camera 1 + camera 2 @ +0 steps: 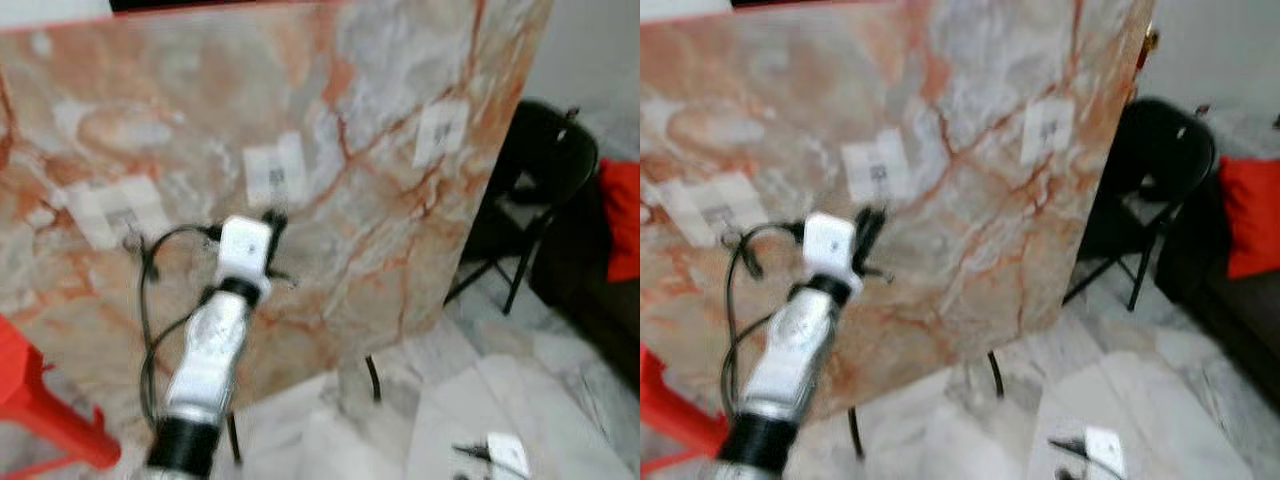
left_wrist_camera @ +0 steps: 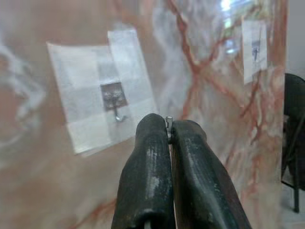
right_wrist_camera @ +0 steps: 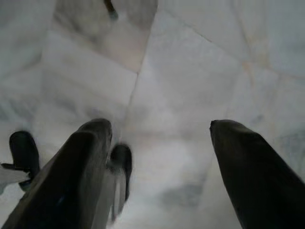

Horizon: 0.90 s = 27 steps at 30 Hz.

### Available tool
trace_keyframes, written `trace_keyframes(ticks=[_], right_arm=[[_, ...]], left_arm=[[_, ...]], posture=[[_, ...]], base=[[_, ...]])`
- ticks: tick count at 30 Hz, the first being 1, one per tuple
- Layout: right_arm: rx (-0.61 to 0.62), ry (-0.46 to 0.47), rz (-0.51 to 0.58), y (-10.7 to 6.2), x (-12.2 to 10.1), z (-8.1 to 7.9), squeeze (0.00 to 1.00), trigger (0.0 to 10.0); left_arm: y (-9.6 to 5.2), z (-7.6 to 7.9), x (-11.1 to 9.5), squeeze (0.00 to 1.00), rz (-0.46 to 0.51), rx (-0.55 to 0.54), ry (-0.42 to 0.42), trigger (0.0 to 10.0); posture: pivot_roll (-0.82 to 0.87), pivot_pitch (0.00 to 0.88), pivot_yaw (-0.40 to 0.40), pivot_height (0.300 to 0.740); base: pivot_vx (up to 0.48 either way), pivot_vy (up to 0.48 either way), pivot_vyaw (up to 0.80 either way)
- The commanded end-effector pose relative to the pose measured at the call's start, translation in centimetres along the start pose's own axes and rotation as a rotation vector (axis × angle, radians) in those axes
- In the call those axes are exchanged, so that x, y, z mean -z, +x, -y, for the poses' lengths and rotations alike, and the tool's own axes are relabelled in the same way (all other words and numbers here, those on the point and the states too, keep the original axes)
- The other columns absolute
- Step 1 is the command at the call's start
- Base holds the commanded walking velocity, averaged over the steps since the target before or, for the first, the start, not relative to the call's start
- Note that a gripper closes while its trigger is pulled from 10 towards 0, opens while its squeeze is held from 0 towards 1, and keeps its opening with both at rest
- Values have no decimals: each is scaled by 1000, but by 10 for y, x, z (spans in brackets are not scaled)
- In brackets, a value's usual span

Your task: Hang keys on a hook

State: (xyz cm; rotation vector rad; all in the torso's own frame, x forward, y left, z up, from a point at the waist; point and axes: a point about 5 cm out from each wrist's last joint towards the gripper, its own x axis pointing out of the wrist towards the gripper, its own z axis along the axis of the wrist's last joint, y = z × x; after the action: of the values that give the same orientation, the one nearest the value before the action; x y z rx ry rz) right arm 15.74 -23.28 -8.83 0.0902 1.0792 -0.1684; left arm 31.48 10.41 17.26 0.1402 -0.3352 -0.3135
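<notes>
Jaws of left gripper (image 2: 169, 136) pinched together on small metal bit, just below hook (image 2: 116, 114) on marble panel (image 1: 400, 130). Right gripper (image 3: 162, 138) jaws apart over floor (image 3: 190, 57).

Upright marble-patterned board (image 1: 380, 190), peach and grey with rust veins, propped on thin black legs (image 1: 373, 378). Three white tape patches stuck across its face: left patch (image 1: 118, 212), middle patch (image 1: 275, 172), right patch (image 1: 440, 130). Small metal hook (image 2: 116, 110) fixed at the centre of one patch. Beneath, pale grey marble floor (image 1: 560, 400). Standing on that floor: black folding chair (image 1: 540, 190) at right, red stool (image 1: 40, 400) near left.
</notes>
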Motion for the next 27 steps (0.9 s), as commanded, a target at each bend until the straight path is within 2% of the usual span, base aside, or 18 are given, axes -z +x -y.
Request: trace_keyframes(ticks=[1, 15, 22, 27], right_arm=[[-19, 5, 11, 1, -3, -8, 0, 10000], [-20, 7, 11, 1, -3, -9, 0, 10000], [-19, 12, 13, 1, -3, -9, 0, 10000], [-19, 16, 13, 1, -3, -10, 0, 10000]], left_arm=[[-1, -9, -4, 0, 20, -19, 10, 10000], [3, -10, -7, 0, 41, -1, 20, 10000], [24, -20, -8, 0, 22, 31, 67, 10000], [31, -20, -8, 0, 20, 27, 66, 10000]], posture=[[84, 0, -55, 740], [80, 0, -51, 740], [73, 0, -45, 740], [64, 0, -39, 740]], base=[[0, 0, 0], [0, 0, 0], [0, 0, 0], [0, 0, 0]])
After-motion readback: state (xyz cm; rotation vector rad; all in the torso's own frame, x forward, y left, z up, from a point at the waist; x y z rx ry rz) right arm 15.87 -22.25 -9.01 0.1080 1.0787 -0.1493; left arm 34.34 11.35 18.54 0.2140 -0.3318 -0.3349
